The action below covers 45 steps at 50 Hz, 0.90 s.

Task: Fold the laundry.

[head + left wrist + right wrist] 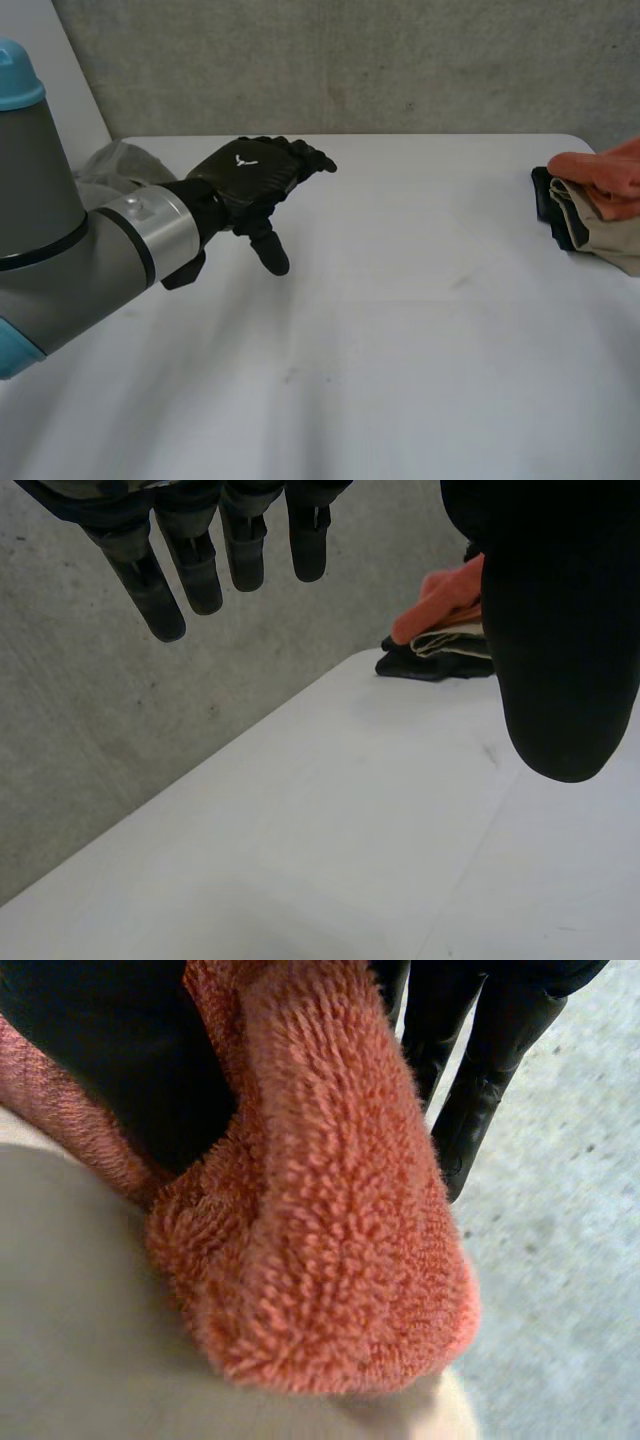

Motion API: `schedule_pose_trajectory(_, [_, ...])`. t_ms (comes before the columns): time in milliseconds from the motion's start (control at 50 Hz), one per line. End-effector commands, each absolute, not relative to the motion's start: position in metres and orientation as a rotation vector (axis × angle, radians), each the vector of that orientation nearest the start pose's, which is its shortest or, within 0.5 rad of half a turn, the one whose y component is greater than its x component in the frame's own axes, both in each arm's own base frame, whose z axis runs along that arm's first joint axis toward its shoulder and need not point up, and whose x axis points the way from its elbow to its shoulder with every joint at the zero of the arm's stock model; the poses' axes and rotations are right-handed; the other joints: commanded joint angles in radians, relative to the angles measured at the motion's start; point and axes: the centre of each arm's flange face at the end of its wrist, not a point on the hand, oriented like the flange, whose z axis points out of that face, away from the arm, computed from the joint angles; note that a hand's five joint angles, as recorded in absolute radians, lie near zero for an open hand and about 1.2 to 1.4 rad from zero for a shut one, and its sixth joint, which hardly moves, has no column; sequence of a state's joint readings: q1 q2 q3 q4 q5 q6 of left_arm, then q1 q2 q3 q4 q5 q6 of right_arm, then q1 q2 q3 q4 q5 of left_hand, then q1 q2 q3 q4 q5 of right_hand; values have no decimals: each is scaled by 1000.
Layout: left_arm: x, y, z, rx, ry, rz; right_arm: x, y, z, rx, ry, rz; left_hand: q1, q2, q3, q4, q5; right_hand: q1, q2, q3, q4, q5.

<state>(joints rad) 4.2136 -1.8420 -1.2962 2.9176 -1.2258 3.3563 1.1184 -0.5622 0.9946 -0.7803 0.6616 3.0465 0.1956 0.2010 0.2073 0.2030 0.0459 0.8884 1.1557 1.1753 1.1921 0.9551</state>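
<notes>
Orange fleecy cloth (330, 1210) pinched btwn right hand (120, 1070) thumb & fingers (500, 1050); left hand (245, 175) fingers (195, 570) spread apart above table (420, 350).

Stacked laundry: an orange terry towel (605, 170) on top, a folded beige cloth (612, 238) beneath it and a black cloth (552, 205) at the bottom, lying well beyond the straight fingertips (165, 615) of the left hand (245, 175). A raised, looped fold of the towel (330, 1210) is pinched between thumb and fingers (490, 1060) of the right hand (110, 1050), over the beige cloth (80, 1310). A crumpled grey garment (120, 162) lies behind the left wrist.
</notes>
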Motion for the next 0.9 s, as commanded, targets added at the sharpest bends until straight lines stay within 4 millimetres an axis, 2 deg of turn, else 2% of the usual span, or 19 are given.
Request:
schedule_pose_trajectory(20, [-309,-222,284,1362,2511,-2167,-38,-510,140,-874,1742,-2331,30,24,18,22,5,508,241,221,204,267])
schedule_pose_trajectory(60, [-311,-220,286,1374,2505,-2174,-46,-506,153,-869,1753,-2341,33,27,21,25,8,445,178,158,141,204])
schedule_pose_trajectory(80, [-311,-220,286,1378,2503,-2177,-48,-505,156,-863,1759,-2341,33,27,21,25,8,250,-18,-37,-54,8])
schedule_pose_trajectory(100, [-312,-219,287,1381,2501,-2179,-53,-503,163,-847,1776,-2339,33,27,21,25,8,-337,-604,-623,-640,-578])
schedule_pose_trajectory(120, [-312,-219,287,1383,2499,-2182,-56,-501,165,-836,1789,-2336,33,27,21,25,8,-714,-981,-1001,-1018,-955])
schedule_pose_trajectory(160, [-312,-218,287,1385,2499,-2182,-62,-498,174,-818,1809,-2336,33,27,21,25,8,-714,-981,-1001,-1018,-955])
schedule_pose_trajectory(180, [-312,-218,288,1385,2497,-2184,-71,-493,191,-805,1825,-2352,33,27,21,25,8,-714,-981,-1001,-1018,-955])
schedule_pose_trajectory(260, [-312,-217,287,1388,2501,-2180,-86,-482,219,-751,1875,-2372,33,27,21,25,8,-714,-981,-1001,-1018,-955])
schedule_pose_trajectory(380, [-312,-217,286,1386,2506,-2173,-115,-470,237,-640,1992,-2409,30,24,18,22,5,-714,-981,-1001,-1018,-955])
schedule_pose_trajectory(460, [-310,-216,283,1385,2517,-2160,-137,-464,253,-574,2189,-2573,27,21,15,19,2,-714,-981,-1001,-1018,-955])
schedule_pose_trajectory(520, [-309,-217,284,1378,2512,-2164,-153,-460,274,-523,2458,-2781,27,21,15,19,2,-714,-981,-1001,-1018,-955])
schedule_pose_trajectory(580, [-306,-219,289,1361,2501,-2180,-155,-455,299,-491,2598,-2935,24,18,12,16,-1,-714,-981,-1001,-1018,-955])
schedule_pose_trajectory(640, [-304,-221,290,1345,2493,-2190,-120,-462,307,-514,2541,-2966,24,18,12,16,-1,-714,-981,-1001,-1018,-955])
schedule_pose_trajectory(660, [-302,-223,292,1334,2483,-2202,-81,-468,312,-578,2427,-2956,24,18,12,16,-1,-714,-981,-1001,-1018,-955])
schedule_pose_trajectory(720, [-300,-229,295,1303,2460,-2230,-28,-467,318,-620,2289,-2917,21,15,9,13,-4,-714,-981,-1001,-1018,-955])
schedule_pose_trajectory(740, [-298,-232,298,1281,2435,-2257,3,-461,320,-638,2217,-2875,15,10,3,8,-10,-714,-981,-1001,-1018,-955])
schedule_pose_trajectory(800, [-293,-239,303,1228,2394,-2294,47,-448,323,-665,2113,-2812,15,10,3,8,-10,-714,-981,-1001,-1018,-955])
schedule_pose_trajectory(820, [-288,-246,307,1166,2357,-2324,75,-437,325,-672,2037,-2776,15,10,3,8,-10,-714,-981,-1001,-1018,-955])
schedule_pose_trajectory(900, [-272,-267,312,983,2263,-2368,141,-400,324,-677,1867,-2650,6,1,-6,-1,-19,-714,-981,-1001,-1018,-955])
